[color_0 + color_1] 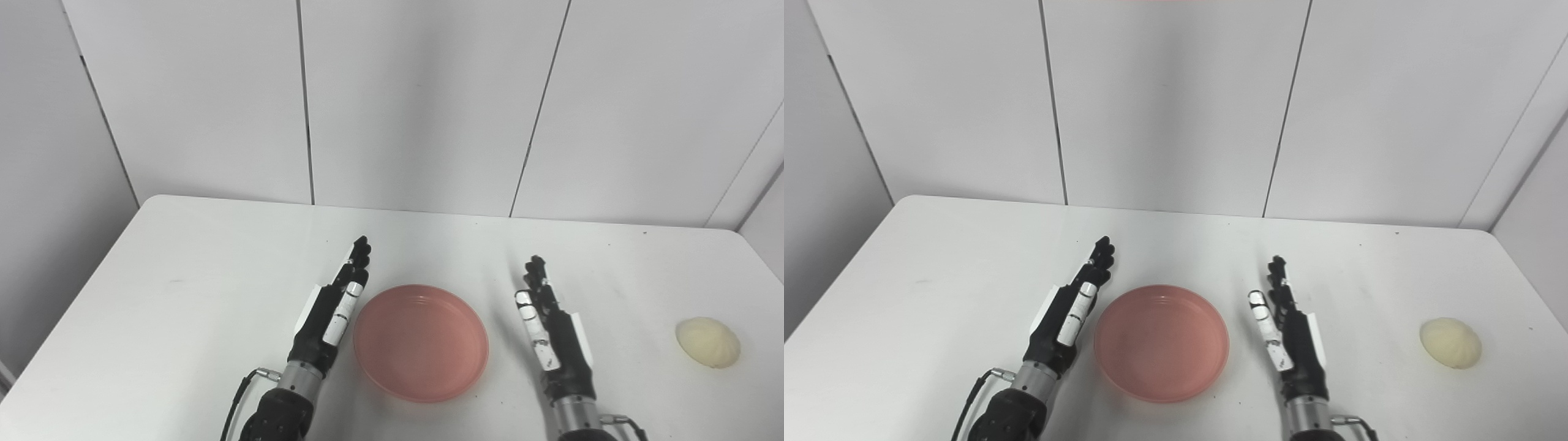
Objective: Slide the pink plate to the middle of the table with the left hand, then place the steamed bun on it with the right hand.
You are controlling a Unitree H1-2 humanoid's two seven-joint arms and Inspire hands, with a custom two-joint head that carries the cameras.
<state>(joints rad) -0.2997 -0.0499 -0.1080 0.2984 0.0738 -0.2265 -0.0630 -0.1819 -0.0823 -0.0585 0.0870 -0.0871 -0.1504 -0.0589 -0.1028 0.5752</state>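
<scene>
- Table (184, 294): white, near edge cut off by frame.
- Pink plate (421, 342): abt mid-table, empty; looks light, stiff, prob slides easy.
- Left hand (331, 312): just left of plate, fingers straight & together, holding nothing; rim contact unclear.
- Right hand (551, 331): right of plate, apart, same flat pose.
- Steamed bun (708, 342): far right of plate; prob soft, so cup sides gently.

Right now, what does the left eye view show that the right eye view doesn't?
Only the left eye view shows a dark strip at its bottom left edge, beyond the table. Only the right eye view shows a faint pink streak along its top edge. Both show the pink plate between the open left hand and open right hand, with the steamed bun far right.
</scene>
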